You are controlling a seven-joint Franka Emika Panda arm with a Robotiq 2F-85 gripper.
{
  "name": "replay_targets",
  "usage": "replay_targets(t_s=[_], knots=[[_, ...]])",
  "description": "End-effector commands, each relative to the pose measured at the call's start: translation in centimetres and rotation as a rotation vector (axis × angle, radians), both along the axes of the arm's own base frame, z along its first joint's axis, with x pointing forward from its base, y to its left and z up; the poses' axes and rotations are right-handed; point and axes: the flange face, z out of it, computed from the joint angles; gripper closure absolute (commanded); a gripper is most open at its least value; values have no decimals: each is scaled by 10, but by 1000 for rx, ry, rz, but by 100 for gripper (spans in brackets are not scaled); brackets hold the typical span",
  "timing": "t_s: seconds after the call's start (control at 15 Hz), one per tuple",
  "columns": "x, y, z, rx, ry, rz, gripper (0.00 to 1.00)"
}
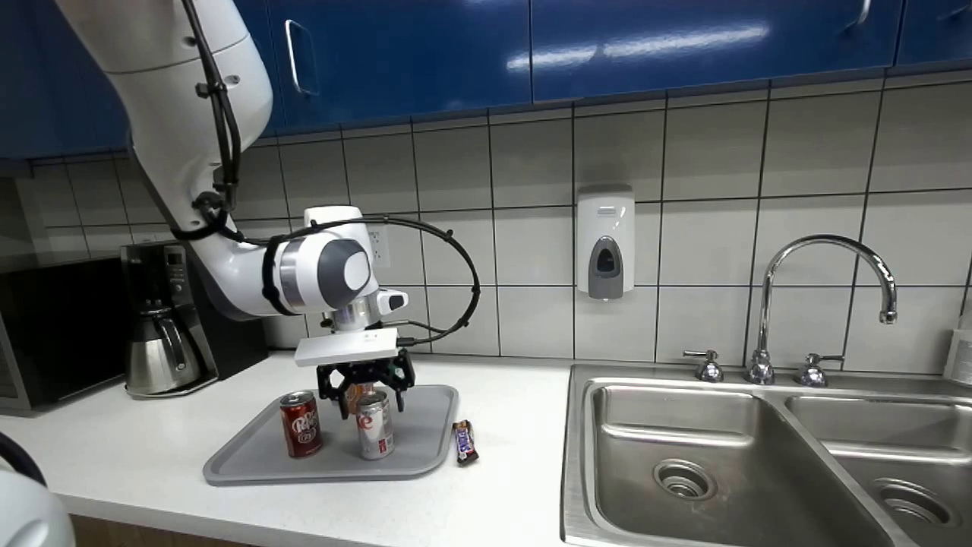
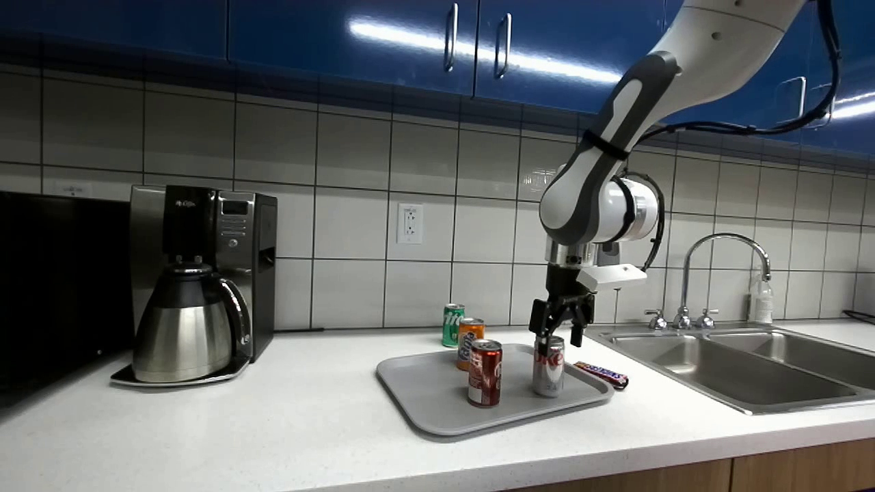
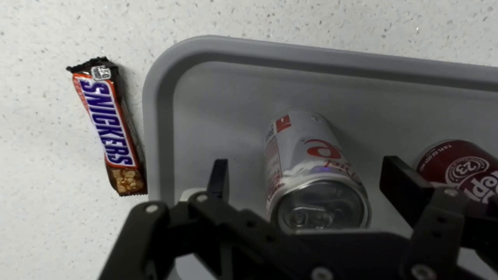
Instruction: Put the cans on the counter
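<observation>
Nearest the camera, a rounded white shape [image 1: 34, 513] is cropped by the lower left corner of an exterior view; what it is cannot be told. Beyond it, on the left of the off-white worktop [image 1: 114, 456], stands a black box-shaped appliance [image 1: 61, 327]. Just beside that, by the worktop's back edge, is a coffee maker [image 2: 236, 239] with a steel pot [image 2: 183, 342].

Next comes a flat grey tray [image 1: 338, 463] lying on the worktop. Just behind its back edge, a green can [image 2: 452, 326] stands on the worktop.

Three upright cans stand on the tray: a dark red can [image 1: 301, 425] toward the front edge; an orange can [image 2: 465, 345] toward the back edge, partly hidden; and a silver-white can [image 1: 376, 429] with red marks, near the front right corner.

Over the tray, a white robot arm [image 1: 201, 99] slopes down from the top of the view. Its black gripper [image 1: 372, 412] has its fingers spread wide, one to each side of the silver-white can. In the wrist view, grey tray shows between that can and each finger, so it is not gripped.

Just beside the tray's right edge, a snack bar [image 3: 111, 128] labelled SNICKERS lies on the worktop. Farther right, a white soap dispenser [image 1: 605, 243] hangs on the tiled wall [image 1: 699, 243], and a steel double sink [image 1: 579, 456] with a curved faucet [image 1: 764, 319] is set into the worktop.
</observation>
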Motion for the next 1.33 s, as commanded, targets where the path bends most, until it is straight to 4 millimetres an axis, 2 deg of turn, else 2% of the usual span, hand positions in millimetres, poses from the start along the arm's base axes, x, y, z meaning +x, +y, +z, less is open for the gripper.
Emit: replay_targets(t_s=[0.0,0.4,0.47,0.53,0.8,0.87,1.27], knots=[[14,8,1,1,-8,-17,0],[20,16,-6,4,8,-6,0],[21,16,-7,3,7,-3,25],[21,16,-8,3,8,-2,26],[23,15,-9,2,8,-4,58],[23,14,-9,2,7,-6,62],[20,-4,10,-25,23,-58,62]])
